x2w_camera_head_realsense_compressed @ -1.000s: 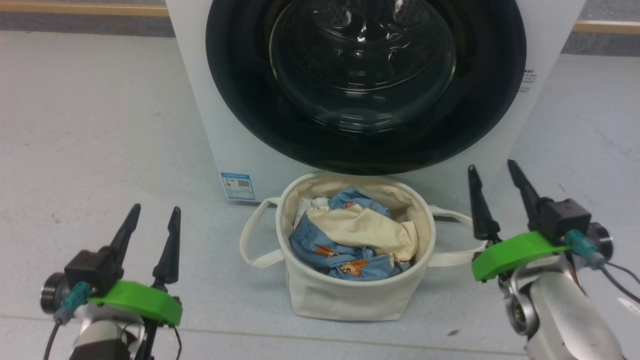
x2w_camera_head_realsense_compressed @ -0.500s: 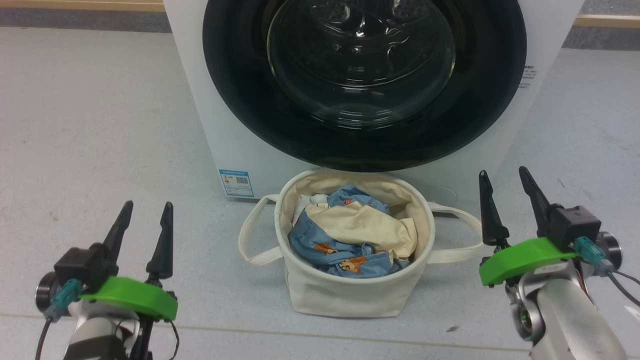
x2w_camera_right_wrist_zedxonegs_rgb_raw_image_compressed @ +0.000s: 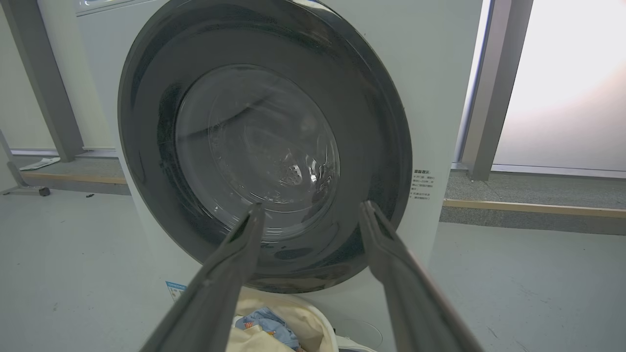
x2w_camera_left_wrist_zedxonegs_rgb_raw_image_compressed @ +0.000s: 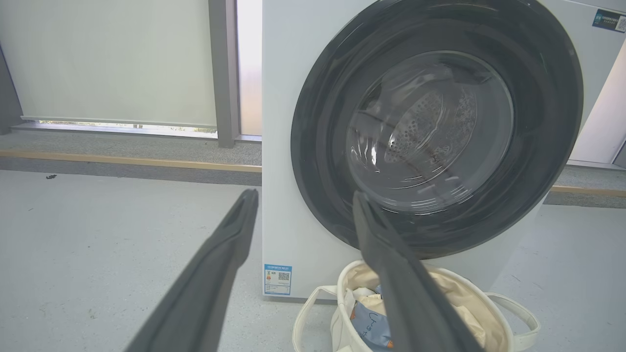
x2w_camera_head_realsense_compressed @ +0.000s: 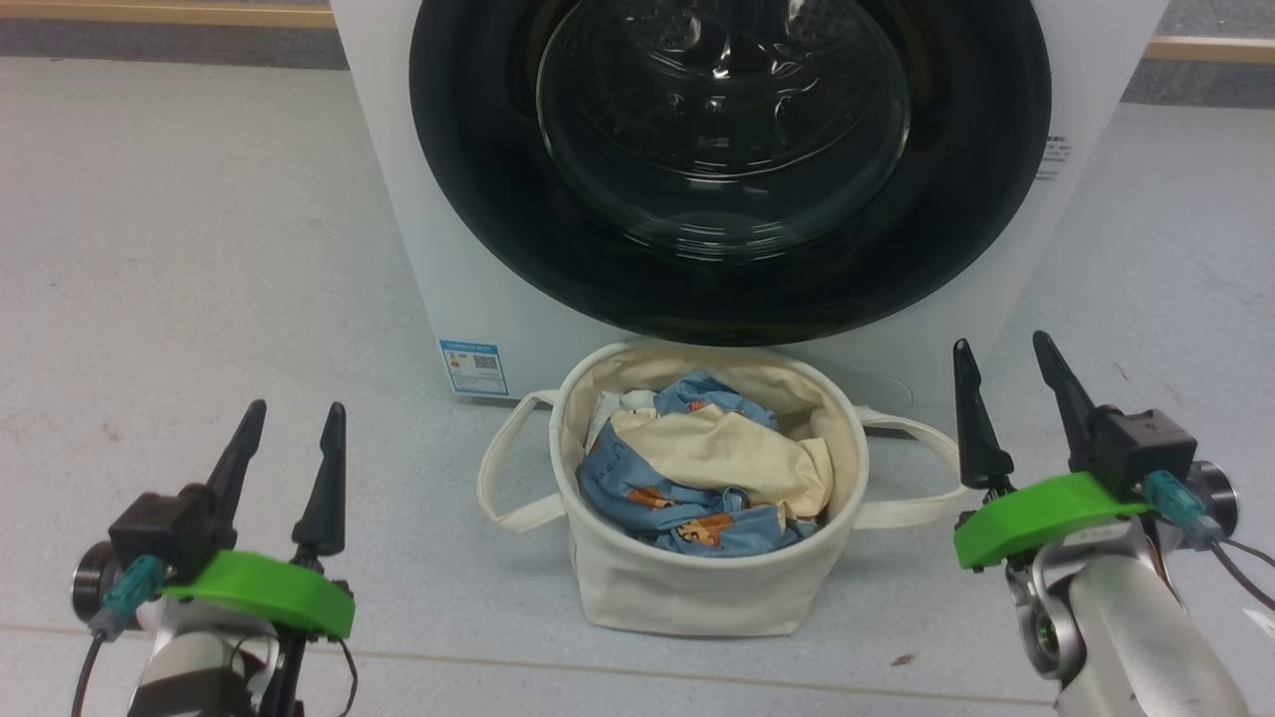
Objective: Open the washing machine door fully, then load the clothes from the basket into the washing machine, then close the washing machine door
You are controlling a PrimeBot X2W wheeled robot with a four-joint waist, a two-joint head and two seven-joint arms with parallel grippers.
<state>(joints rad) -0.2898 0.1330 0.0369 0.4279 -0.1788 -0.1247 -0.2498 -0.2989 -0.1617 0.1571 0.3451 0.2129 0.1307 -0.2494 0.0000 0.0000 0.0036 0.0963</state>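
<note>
The white washing machine (x2w_camera_head_realsense_compressed: 478, 289) fills the top of the head view, its black-rimmed round door (x2w_camera_head_realsense_compressed: 727, 149) shut flat against the front. Just before it stands the cream basket (x2w_camera_head_realsense_compressed: 697, 588) holding the clothes (x2w_camera_head_realsense_compressed: 697, 478), blue bear-print fabric under a cream-yellow garment. My left gripper (x2w_camera_head_realsense_compressed: 294, 413) hovers open at the lower left, a good way left of the basket. My right gripper (x2w_camera_head_realsense_compressed: 1001, 349) stands open at the lower right, beside the basket's right handle (x2w_camera_head_realsense_compressed: 916, 508). Both wrist views face the door (x2w_camera_left_wrist_zedxonegs_rgb_raw_image_compressed: 440, 127) (x2w_camera_right_wrist_zedxonegs_rgb_raw_image_compressed: 264, 146) between open fingers.
Grey floor (x2w_camera_head_realsense_compressed: 199, 249) spreads on both sides of the machine. A blue label (x2w_camera_head_realsense_compressed: 473, 368) marks the machine's lower left corner. A wooden strip (x2w_camera_left_wrist_zedxonegs_rgb_raw_image_compressed: 127, 161) and window posts (x2w_camera_right_wrist_zedxonegs_rgb_raw_image_compressed: 494, 88) run behind.
Over the last second the right gripper dropped back slightly lower in the head view and the left one shifted a little left; in the last half second both stay still. The head view wobbled slightly.
</note>
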